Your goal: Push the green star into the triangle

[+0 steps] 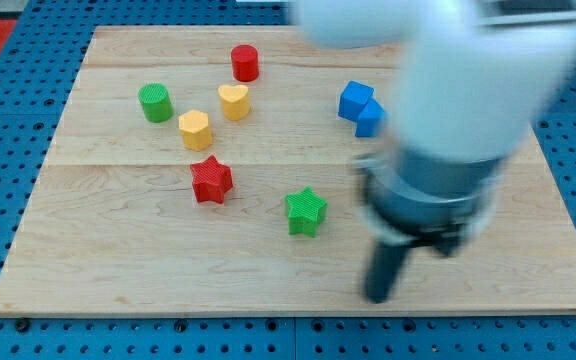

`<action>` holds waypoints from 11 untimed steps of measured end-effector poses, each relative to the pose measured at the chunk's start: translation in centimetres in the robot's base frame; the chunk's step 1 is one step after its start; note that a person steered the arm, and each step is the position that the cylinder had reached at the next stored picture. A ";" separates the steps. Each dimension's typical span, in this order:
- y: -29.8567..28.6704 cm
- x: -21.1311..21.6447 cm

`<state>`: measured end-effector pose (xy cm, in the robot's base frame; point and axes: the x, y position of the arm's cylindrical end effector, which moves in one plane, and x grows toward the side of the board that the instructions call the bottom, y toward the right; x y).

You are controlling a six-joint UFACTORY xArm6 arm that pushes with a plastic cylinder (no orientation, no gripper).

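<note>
The green star (306, 211) lies left of and slightly beyond my tip (377, 297), apart; the end effector grasps nothing. One green star, eight blocks in all on the bench (118, 270).

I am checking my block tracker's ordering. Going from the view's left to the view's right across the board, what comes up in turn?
green cylinder → yellow hexagon → red star → green star → blue blocks → my tip. The yellow heart and red cylinder overlap in order, so I leave them out.

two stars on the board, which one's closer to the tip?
The green star: it sits just to the view's left of my tip, while the red star lies farther left.
</note>
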<state>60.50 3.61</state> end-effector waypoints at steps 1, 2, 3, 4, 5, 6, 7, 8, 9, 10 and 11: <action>-2.1 -5.8; -0.8 -10.7; -0.5 -5.9; -2.4 -11.0; 2.4 -15.2; 5.4 -12.0; -2.0 -9.0; -5.0 -14.2; 0.9 -19.4; 1.4 -19.1; -6.0 -17.2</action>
